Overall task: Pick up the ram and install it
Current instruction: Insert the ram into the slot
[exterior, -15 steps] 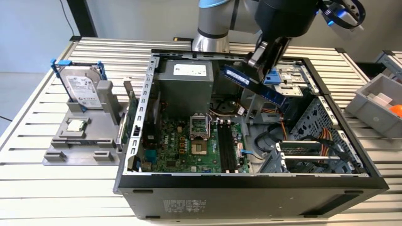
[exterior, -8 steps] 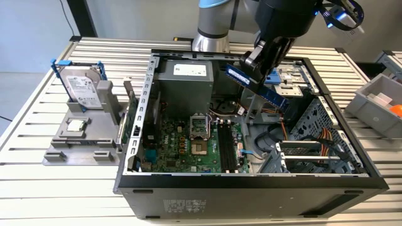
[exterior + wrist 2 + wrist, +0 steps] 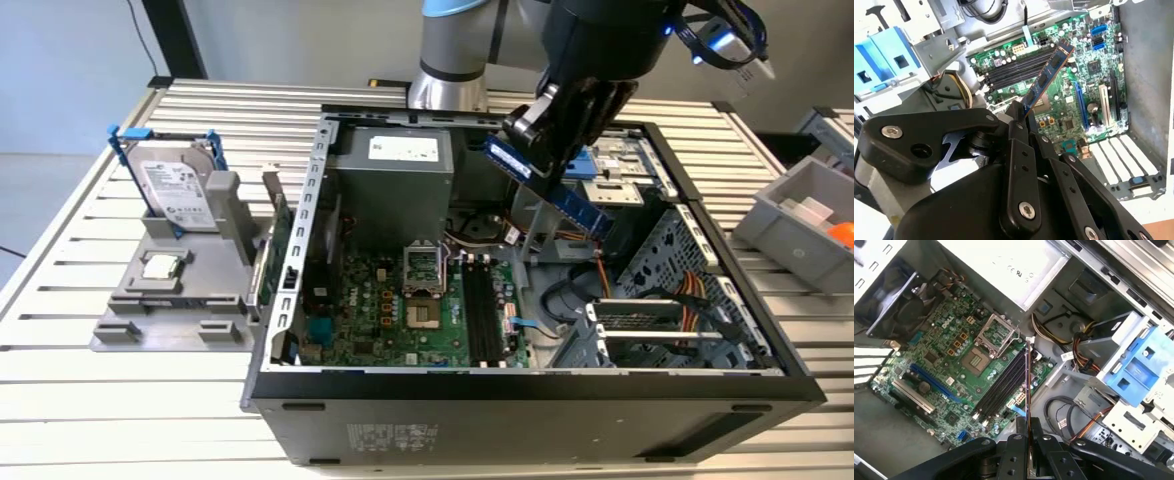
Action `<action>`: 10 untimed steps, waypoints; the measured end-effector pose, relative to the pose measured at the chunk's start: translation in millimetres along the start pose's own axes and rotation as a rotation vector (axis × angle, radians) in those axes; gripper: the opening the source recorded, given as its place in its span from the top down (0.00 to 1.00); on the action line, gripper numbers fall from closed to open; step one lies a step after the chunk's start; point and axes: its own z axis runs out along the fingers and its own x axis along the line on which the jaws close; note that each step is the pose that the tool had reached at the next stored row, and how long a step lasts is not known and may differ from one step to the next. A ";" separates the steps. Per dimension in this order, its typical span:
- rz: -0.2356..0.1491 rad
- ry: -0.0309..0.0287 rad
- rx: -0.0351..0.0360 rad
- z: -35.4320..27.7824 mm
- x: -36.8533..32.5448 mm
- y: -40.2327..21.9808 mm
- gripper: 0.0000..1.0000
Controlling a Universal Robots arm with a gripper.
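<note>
- The gripper [image 3: 534, 125] hangs over the open computer case [image 3: 534, 415], in the upper middle of the exterior view. Its jaws are closed near the middle of the ram [image 3: 577, 205].
- The ram is in the air and tilted, with one end pointing down toward the exterior view's right. It is well above the motherboard [image 3: 360, 310] and touches nothing except the jaws.
- In the first wrist view the ram [image 3: 1027, 385] shows its thin edge and runs at a clear angle to the black memory slots [image 3: 1001, 387] (the direction still needs turning, I judge).
- In the second wrist view the ram [image 3: 1046, 80] slopes away from the gripper [image 3: 1021, 114] toward the memory slots [image 3: 1014, 67]. I judge the stick needs to be made level.
- To do this step well, the long lower edge should be parallel to one slot and exactly over it. Which way the notch faces I cannot tell.
- The grip is near the middle, but a push could still tip the stick. A slow, straight lowering seems wise.
- In the first wrist view a wire bundle [image 3: 1080, 346] lies near the memory slots. I would keep the ram away from it.
</note>
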 end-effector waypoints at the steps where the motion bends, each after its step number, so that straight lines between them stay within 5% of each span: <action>1: 0.014 -0.0004 0.0004 0.0 0.0 0.0 1.00; 10: 0.137 -0.0043 0.0033 0.4 0.0 0.0 1.00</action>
